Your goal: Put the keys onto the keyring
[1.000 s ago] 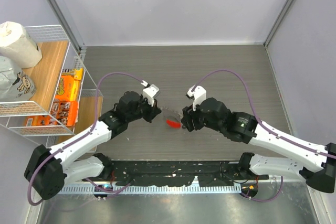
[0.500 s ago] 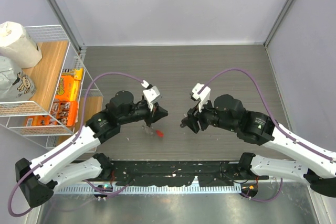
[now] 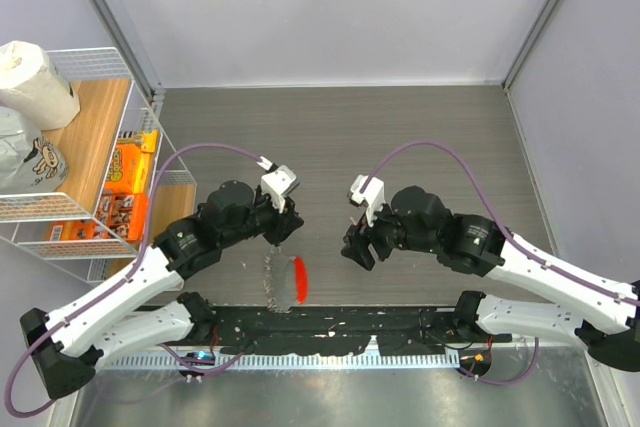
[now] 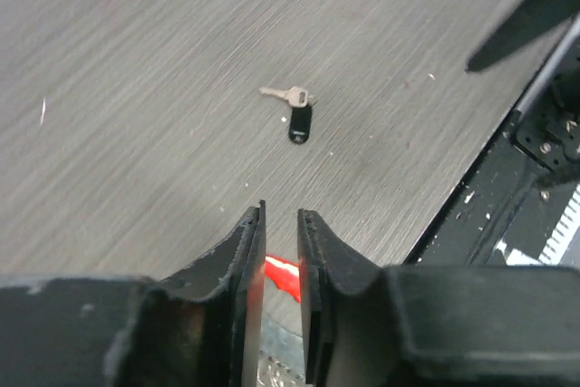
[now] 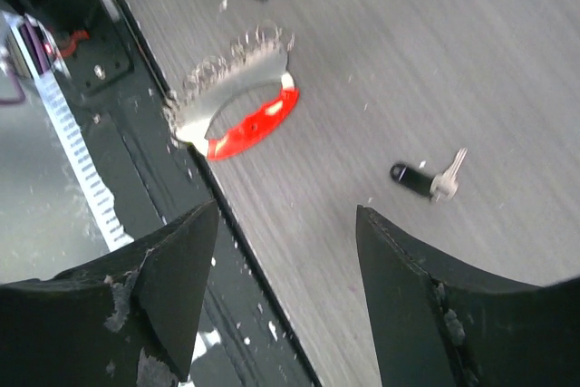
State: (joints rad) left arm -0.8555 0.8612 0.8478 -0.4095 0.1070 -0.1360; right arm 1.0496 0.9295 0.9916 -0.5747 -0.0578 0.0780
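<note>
The middle of your overhead view is grey counter [image 3: 400, 137]. The wire shelf [image 3: 90, 147] at the left edge holds orange packets [image 3: 130, 169] whose print is too small to read. Your left claw [image 4: 281, 210] stands a slit apart, gripping nothing, and the right claw [image 5: 286, 208] gapes wide and empty. The keyring [image 5: 254, 124], blurred, lies at the counter's near edge, lower centre overhead. Only the wrist views show the key [image 4: 300, 121], alone on bare counter.
</note>
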